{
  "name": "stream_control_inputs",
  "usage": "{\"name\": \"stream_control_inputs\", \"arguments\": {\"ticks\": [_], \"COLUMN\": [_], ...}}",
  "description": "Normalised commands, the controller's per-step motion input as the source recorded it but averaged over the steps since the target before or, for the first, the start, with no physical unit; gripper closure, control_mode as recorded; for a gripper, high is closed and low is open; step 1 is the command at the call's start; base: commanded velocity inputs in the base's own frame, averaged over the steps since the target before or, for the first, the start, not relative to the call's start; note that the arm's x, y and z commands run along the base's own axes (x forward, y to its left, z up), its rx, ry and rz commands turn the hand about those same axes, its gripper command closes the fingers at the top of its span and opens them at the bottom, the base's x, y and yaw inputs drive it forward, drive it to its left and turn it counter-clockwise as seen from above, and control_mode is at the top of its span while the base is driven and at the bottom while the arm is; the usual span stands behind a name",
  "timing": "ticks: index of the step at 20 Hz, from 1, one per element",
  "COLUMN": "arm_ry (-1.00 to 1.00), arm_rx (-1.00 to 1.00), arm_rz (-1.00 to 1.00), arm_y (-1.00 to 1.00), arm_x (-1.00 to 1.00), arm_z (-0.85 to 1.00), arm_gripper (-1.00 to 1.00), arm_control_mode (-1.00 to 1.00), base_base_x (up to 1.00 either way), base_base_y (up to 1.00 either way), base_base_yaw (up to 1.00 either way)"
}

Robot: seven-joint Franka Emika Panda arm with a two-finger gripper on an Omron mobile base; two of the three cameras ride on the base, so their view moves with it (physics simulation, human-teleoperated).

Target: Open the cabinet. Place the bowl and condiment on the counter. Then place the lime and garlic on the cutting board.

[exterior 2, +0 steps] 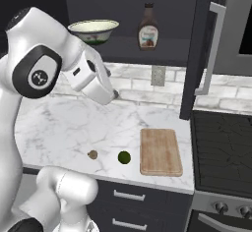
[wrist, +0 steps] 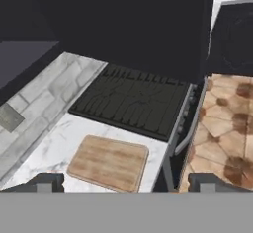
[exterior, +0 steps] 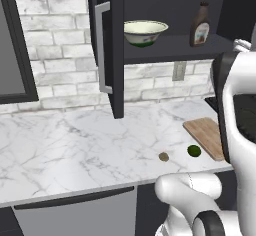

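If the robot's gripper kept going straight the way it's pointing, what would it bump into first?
Probably the stove. The gripper is open and the hand view's middle lies on that dark cooktop, just past the cutting board. Depth is hard to judge.

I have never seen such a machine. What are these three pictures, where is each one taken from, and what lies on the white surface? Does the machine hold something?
It is a white robot arm on a driving base, in a rendered kitchen. Two pictures come from cameras on the base, behind the arm to its left and right. The third comes from a camera on the hand; its two dark fingers rise at the bottom, wide apart, with nothing between them.

The cabinet stands open. On its shelf are the bowl and the condiment bottle. On the counter lie the garlic, the lime beside it, and the cutting board, which is bare. A black stove sits next to the counter.
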Motion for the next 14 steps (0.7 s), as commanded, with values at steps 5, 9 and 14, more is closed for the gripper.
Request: {"name": "stream_control_inputs", "arguments": {"ticks": [5,9,14], "arm_ry": [-0.2,0.0,-0.02], "arm_rx": [-0.1,-0.06,0.01], "arm_rz": [0.0,0.01,-0.01], "arm_y": [0.0,0.0,0.0], "arm_x": [-0.03,-0.06,-0.05], "arm_z": [0.0,-0.03,0.01], "arm_gripper": [-1.0,-1.0,-1.0], "arm_control_mode": [-1.0,-1.0,-1.0], "base_base_x": [0.0,0.0,0.0], "base_base_y": [0.0,0.0,0.0], "base_base_yaw": [0.0,0.0,0.0]}}
